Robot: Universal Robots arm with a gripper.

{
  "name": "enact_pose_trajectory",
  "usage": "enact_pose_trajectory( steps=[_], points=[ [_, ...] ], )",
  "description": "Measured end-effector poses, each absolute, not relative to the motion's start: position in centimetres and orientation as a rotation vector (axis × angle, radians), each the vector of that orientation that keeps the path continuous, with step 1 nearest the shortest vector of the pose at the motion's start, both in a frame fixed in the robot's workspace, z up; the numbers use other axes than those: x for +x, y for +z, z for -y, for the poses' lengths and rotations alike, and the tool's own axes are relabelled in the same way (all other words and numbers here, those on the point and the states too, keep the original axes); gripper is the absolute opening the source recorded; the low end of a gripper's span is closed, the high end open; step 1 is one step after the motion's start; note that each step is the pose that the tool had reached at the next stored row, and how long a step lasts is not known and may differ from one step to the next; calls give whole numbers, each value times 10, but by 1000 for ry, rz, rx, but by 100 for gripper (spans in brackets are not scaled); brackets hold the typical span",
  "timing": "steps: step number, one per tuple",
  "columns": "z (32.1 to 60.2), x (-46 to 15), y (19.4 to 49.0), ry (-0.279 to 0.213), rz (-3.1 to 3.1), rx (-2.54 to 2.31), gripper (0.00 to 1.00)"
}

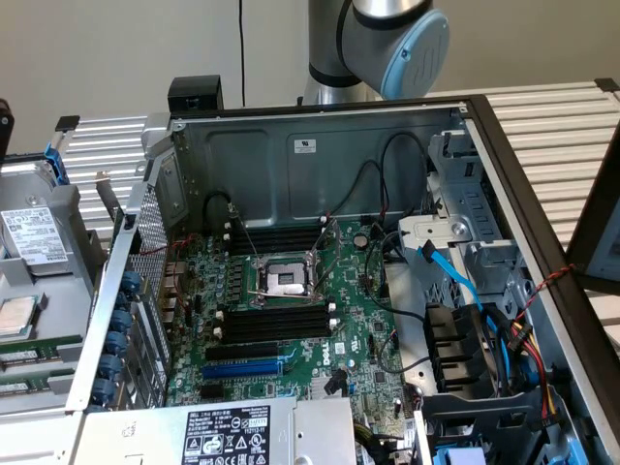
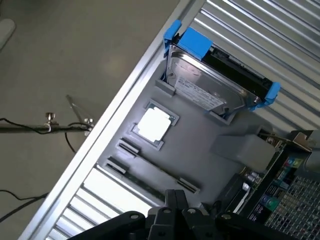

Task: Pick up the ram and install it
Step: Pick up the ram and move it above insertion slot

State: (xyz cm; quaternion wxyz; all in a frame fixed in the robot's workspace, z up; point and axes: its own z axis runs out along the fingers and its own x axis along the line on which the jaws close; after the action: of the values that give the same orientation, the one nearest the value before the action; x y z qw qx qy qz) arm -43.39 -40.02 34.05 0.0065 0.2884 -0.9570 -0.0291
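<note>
Two green ram sticks [image 1: 29, 356] lie side by side in a grey tray [image 1: 58, 208] at the exterior view's left, outside the computer case. In the wrist view one ram stick [image 2: 135, 176] rests edge-up between small end holders on that tray. My gripper [image 2: 172, 196] hovers over the tray close to the end of the ram, its black fingers [image 2: 165, 212] shut together with nothing between them. Inside the case, the black memory slots [image 1: 276, 320] beside the CPU socket [image 1: 288, 281] stand bare on the green motherboard [image 1: 358, 339].
The tray also carries a hard drive [image 2: 210, 85] in a blue bracket and a loose CPU chip [image 2: 152, 124]. The arm's joint [image 1: 397, 48] rises behind the case's back wall. Cables, a blue SATA lead [image 1: 455, 281] and drive cages crowd the case's right side.
</note>
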Motion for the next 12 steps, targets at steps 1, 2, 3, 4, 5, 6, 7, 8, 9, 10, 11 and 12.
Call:
enact_pose_trajectory(
  steps=[1,2,3,4,5,6,7,8,9,10,11,12],
  points=[
    [400,-434,340,-91,2985,929,11],
    [400,-434,339,-91,2975,956,11],
    [400,-434,338,-91,2966,982,11],
    [400,-434,337,-91,2956,1009,11],
    [400,-434,335,-91,2947,1036,11],
    [400,-434,334,-91,2936,1062,11],
    [400,-434,332,-90,2926,1090,11],
    [400,-434,331,-90,2915,1115,11],
    [400,-434,329,-90,2904,1142,11],
    [400,-434,327,-89,2893,1169,11],
    [400,-434,325,-89,2882,1195,11],
    [400,-434,322,-88,2859,1247,11]
  ],
)
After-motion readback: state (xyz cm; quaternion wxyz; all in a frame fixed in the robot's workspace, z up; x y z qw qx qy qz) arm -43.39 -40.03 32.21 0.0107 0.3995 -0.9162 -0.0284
